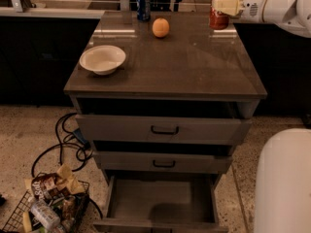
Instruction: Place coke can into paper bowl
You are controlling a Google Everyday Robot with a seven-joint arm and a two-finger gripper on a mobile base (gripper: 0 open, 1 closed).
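Pincer (225,6) upper right; grips cylindrical coke can (219,21).

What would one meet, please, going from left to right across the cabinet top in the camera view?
paper bowl → dark blue can → orange fruit → coke can, gripped by the end effector over the far right corner.
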